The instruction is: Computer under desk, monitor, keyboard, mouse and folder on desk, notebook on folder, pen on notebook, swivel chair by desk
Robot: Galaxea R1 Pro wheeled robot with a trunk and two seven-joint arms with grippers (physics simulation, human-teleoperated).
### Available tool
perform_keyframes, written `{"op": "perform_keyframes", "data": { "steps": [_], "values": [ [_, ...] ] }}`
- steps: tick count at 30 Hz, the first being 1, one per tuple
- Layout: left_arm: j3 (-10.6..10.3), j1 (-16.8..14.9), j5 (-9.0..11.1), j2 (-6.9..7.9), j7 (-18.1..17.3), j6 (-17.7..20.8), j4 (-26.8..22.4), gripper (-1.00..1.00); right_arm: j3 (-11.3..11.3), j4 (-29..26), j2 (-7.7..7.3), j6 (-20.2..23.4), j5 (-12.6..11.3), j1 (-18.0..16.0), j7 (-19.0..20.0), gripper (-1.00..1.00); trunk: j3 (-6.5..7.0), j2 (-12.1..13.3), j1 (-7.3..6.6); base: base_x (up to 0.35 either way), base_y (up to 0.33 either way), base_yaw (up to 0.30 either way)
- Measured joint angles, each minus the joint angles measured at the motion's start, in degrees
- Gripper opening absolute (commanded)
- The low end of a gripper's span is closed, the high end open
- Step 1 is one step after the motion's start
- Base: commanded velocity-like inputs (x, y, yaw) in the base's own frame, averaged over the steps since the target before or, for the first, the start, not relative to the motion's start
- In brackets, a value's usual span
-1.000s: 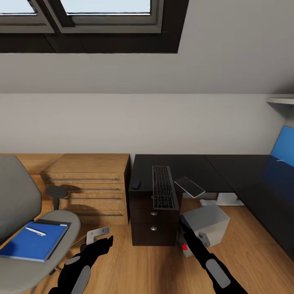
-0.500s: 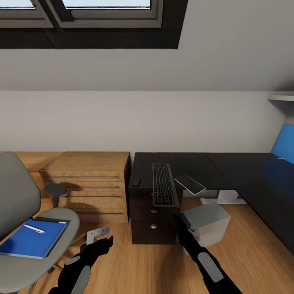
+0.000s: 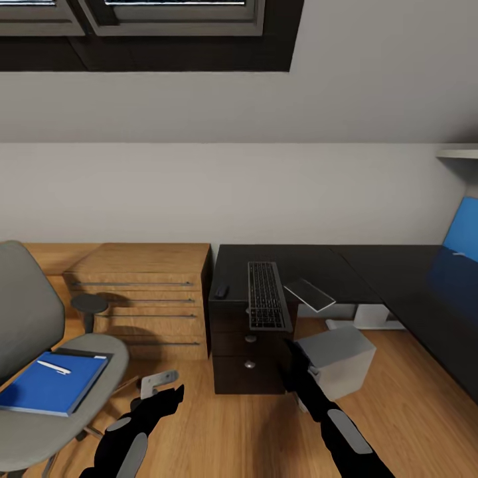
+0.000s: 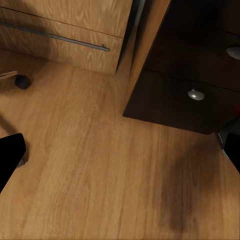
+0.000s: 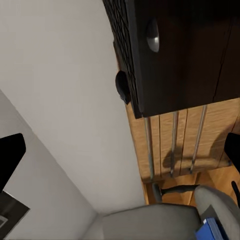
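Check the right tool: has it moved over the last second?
Yes. Against the computer, the right tool has shifted away from the robot and slightly toward the desk drawers, its arm now covering the tower's front corner.

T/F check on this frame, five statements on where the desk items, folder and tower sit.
1. The keyboard lies on the desk. True.
2. The folder is on the desk. False: it lies on the chair seat.
3. The pen lies on the folder. True.
4. The mouse is right of the keyboard in the head view. False: it sits to the keyboard's left, near the desk's edge.
5. The computer stands on the desk. False: it is on the floor by the drawer unit.
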Motion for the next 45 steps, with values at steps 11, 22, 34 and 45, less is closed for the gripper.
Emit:
{"op": "perform_keyframes", "data": {
  "steps": [11,22,34,45],
  "values": [
    [-0.1,0.0,0.0,0.0,0.0,0.0,0.1,1.0,0.0,-0.3,-0.24,0.0,0.1,0.0,0.8,1.0,-1.98,-4.4,2.42,0.0,0.0,0.0],
    [-0.4,0.0,0.0,0.01,0.0,0.0,0.6,1.0,0.1,-5.7,-1.08,-0.4,3.0,0.2,1.2,1.0,-2.88,-6.4,3.52,0.0,0.0,0.0],
    [-0.4,0.0,0.0,0.01,-0.5,0.3,0.7,1.0,-0.1,-5.5,-1.44,-12.0,11.8,0.2,0.8,1.0,-2.88,-6.4,3.52,0.001,0.0,0.0],
    [-0.4,0.0,0.1,0.1,-0.5,0.3,0.7,1.0,-0.3,-5.0,-1.41,-12.0,11.7,0.2,0.3,1.0,-2.88,-6.4,3.51,0.14,0.0,0.0]
  ]
}}
